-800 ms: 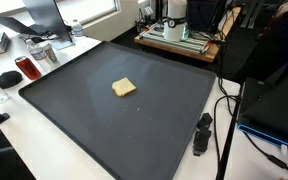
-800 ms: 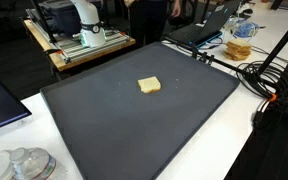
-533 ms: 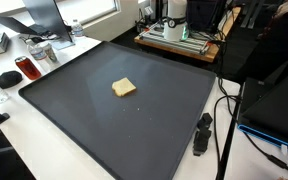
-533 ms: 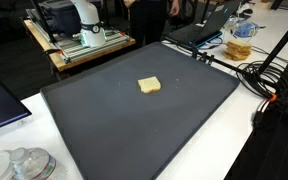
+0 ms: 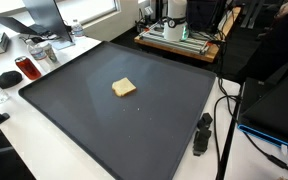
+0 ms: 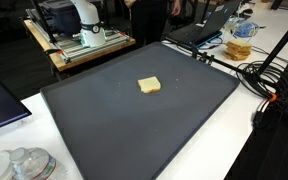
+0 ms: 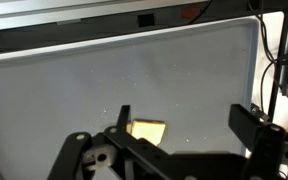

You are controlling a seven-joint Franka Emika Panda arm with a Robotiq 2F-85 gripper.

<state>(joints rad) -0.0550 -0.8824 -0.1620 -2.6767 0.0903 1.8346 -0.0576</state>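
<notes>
So the slice of bread [image 5: 124, 88] is lying flat on the dark surface [image 5: 104, 135], on its own, a bit above the middle of the frame in both exterior views. In the wrist view the same slice [image 7: 147, 130] shows low in the frame, about midway across. My pincer [image 7: 184, 115] pokes in along the bottom edge there, spread wide and pinching nothing. The bread sits in the gap between the two fingers as the picture goes, nearer the left-of-frame one, but it's well apart from them: nearly the whole surface fits in that view, and neither exterior view shows the pincer over it at all. Off the lower right edge there's a black tube-shaped thing [image 5: 201, 134], and a mess of cables [image 6: 264, 75] at the right of the frame, both well clear of the bread. My read is that this is the very start of the approach, nothing grabbed yet. The next move calls for coming down over the bread, centring it between the fingers and keeping them spread until they straddle it. Compared with the frames from a moment back, I can't spot any change; the bread hasn't budged.
</notes>
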